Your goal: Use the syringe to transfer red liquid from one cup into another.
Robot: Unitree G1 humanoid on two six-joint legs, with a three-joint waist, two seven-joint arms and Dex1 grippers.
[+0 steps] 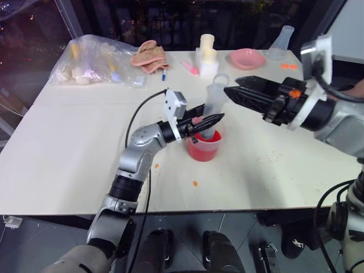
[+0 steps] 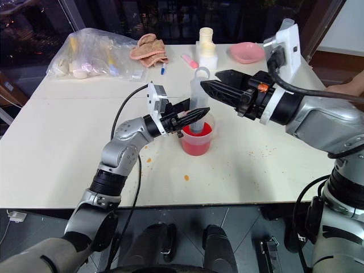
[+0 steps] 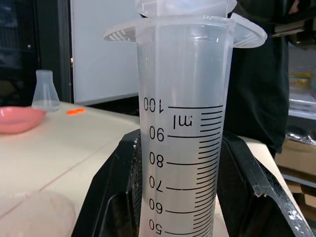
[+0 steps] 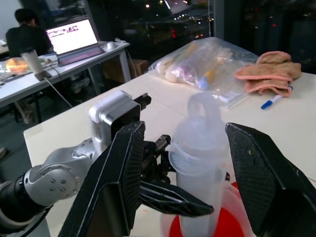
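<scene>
Table [image 1: 68, 148] is carrying the beaker [image 1: 203, 149] of red liquid [image 1: 202, 152] mid-table. Syringe [image 1: 214, 105] is standing upright, tip down in that beaker. Left gripper [image 1: 211, 121] is pinching the syringe barrel, fingers [image 3: 106, 197] clamping either side. Right gripper [image 4: 197, 197] is hovering with fingers [image 4: 116, 182] spreading wide, flanking the plunger ring without touching it.

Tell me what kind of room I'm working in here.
Probably a lab or office workspace at night, set up for a demo. A plain white table holds lab-style plasticware, such as a clear flask and the graduated syringe. Behind it, a person works at a laptop on a desk beside dark windows.
</scene>
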